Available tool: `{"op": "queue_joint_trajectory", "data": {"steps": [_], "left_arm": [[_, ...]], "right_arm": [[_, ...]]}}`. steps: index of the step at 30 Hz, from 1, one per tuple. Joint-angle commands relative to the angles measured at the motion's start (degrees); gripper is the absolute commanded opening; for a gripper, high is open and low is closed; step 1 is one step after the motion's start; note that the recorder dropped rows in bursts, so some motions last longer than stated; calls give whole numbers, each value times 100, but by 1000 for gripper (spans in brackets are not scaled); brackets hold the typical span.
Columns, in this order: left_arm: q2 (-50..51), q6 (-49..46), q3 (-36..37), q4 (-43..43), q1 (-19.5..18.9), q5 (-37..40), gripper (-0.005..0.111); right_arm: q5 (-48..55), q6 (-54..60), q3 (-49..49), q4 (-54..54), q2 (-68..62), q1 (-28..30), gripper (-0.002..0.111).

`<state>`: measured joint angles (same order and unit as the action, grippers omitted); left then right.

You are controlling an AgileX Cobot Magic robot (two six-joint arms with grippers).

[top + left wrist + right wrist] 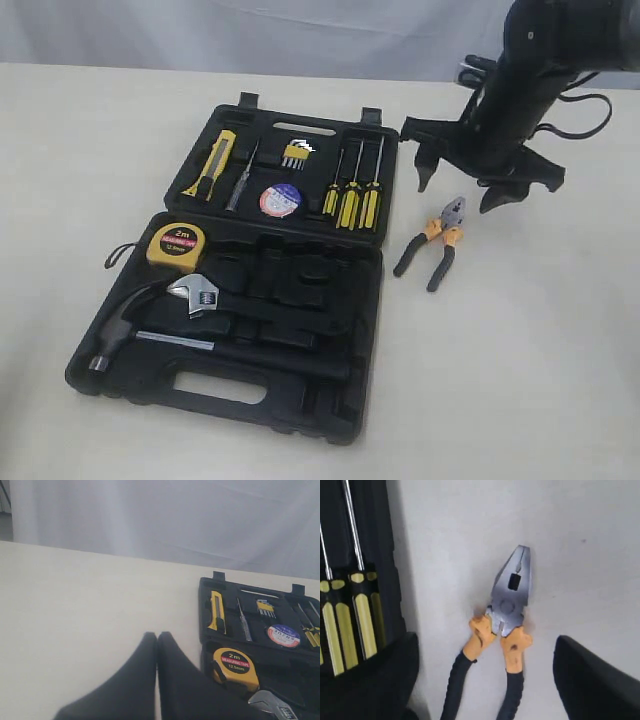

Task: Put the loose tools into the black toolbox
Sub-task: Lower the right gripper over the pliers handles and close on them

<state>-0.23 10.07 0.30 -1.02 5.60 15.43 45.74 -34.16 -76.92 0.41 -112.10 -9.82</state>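
Note:
The black toolbox (365,330) lies open left of centre. In it sit the yellow tape measure (178,245), the yellow-and-black utility knife (212,163) and the white-faced tape roll (281,200). The orange-and-black pliers (437,245) lie on the table just right of the toolbox, jaws pointing away. My right gripper (457,195) hangs open above the pliers' head; in the right wrist view its fingers (590,680) stand on either side of the pliers (507,610), apart from them. My left gripper (157,636) is shut and empty, off the toolbox's left side, well away from the tape measure (235,667).
Three yellow-handled screwdrivers (352,195), hex keys (296,153), a hammer (125,330) and a silver wrench (197,292) rest in the toolbox. Bare cream table (540,380) spreads to the right and front. A white curtain closes the back.

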Motion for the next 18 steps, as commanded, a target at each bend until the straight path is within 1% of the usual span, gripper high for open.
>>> {"op": "queue_joint_trajectory", "data": {"steps": [1, 12, 18], "left_arm": [[23, -2, -30, -31, 33, 6, 0], [23, -2, -30, 18, 33, 6, 0], [23, -2, -30, 18, 33, 6, 0]], "right_arm": [[-294, -177, -29, -41, -284, 24, 71], [-521, -329, -29, -120, -782, 24, 71], [-521, -678, -29, -685, -807, 24, 71]]}}
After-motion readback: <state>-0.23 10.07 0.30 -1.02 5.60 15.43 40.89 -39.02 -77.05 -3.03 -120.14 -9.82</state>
